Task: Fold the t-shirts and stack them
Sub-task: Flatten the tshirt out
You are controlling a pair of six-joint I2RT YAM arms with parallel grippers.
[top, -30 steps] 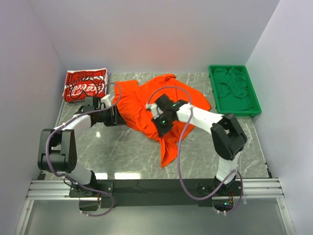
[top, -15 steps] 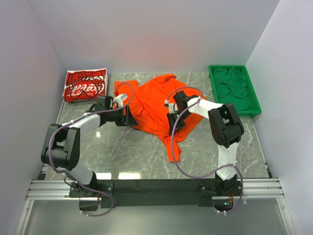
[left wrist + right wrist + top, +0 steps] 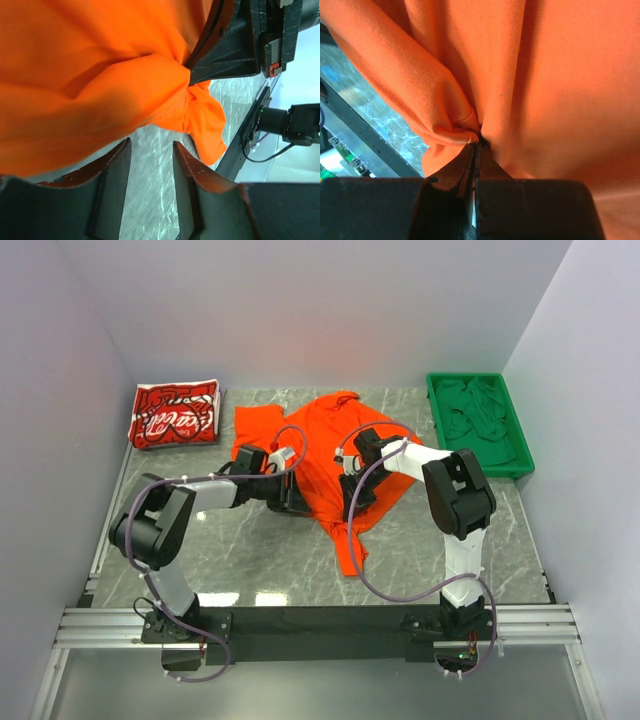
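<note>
Top external: mid-table, soft orange shirt, crumpled, narrowing to a twisted tail toward the near edge. Far-left corner: red shirt, folded square, white script print. Right claw clenched on a fine-knit orange fold. Left claw released beside the cloth, veined marble between its fingers.

The left gripper has swept rightward and now sits close to the right gripper, which has itself shifted slightly right. The near sleeve of the orange t-shirt still lies bunched toward the near edge.
</note>
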